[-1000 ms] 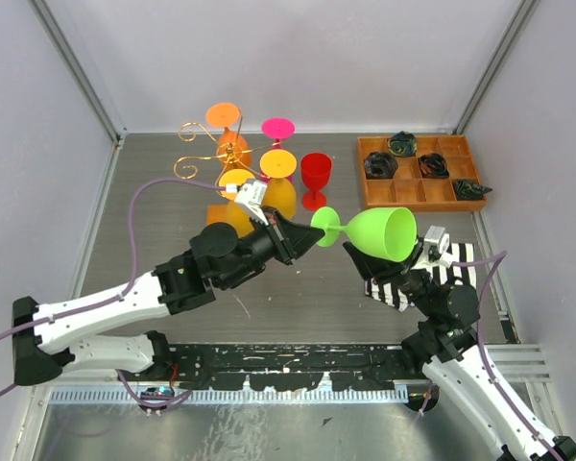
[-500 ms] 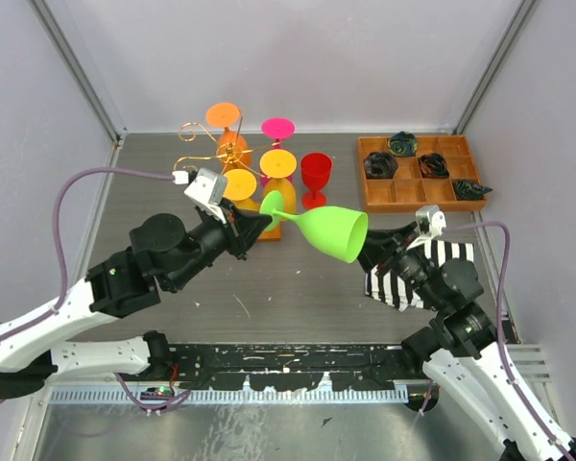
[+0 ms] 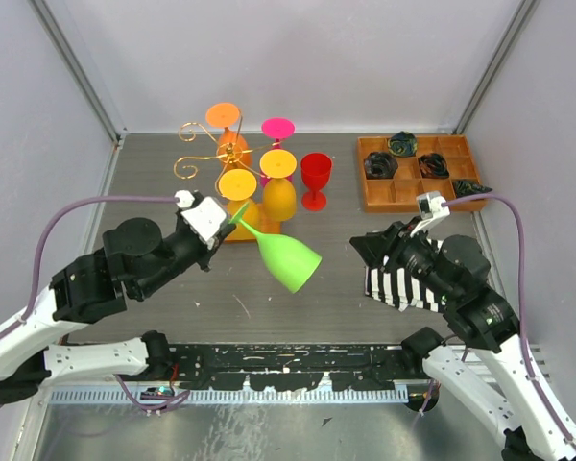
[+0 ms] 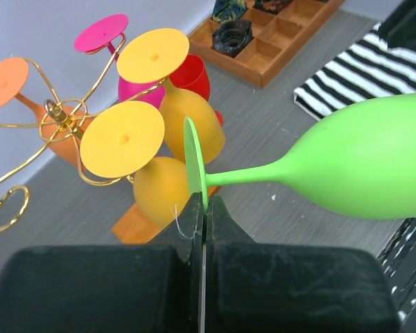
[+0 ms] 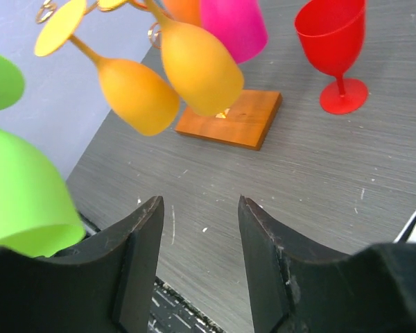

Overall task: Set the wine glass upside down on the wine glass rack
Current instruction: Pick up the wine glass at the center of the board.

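One green wine glass (image 3: pixel 288 257), in the top view, slants bowl-down to the right from the left gripper (image 3: pixel 236 219), with the wine glass rack (image 3: pixel 194 161) just beyond; the left wrist view shows jaws clamped on the foot's rim, the rack's bare scrolls lying to the left; in the right wrist view the right gripper (image 5: pixel 197 208) is spread wide, holding nothing.
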